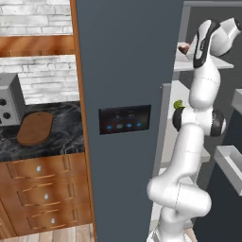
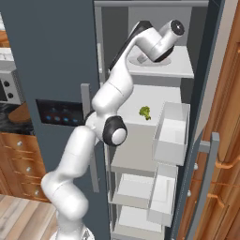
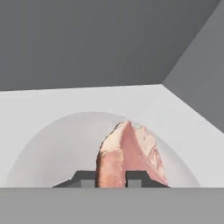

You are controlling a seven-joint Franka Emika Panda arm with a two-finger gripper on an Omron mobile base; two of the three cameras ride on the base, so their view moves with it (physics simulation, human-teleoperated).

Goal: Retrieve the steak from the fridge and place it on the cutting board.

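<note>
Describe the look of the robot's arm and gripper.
The arm is glossy white, built of rounded tubular links with dark grey-black joint caps and a black strip along its upper link. The gripper ends in two small dark grey, blocky fingertips. No cables or markings show.

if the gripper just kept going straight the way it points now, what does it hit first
The steak: in the hand view it stands between the gripper's fingertips, right ahead. Beyond it lie the pale round plate under it, on the white shelf, then the grey back wall of the fridge; depth is unclear.

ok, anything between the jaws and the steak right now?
Nothing. In the hand view the steak stands directly between the two fingertips, tilted up off the pale round plate on the fridge shelf.
</note>
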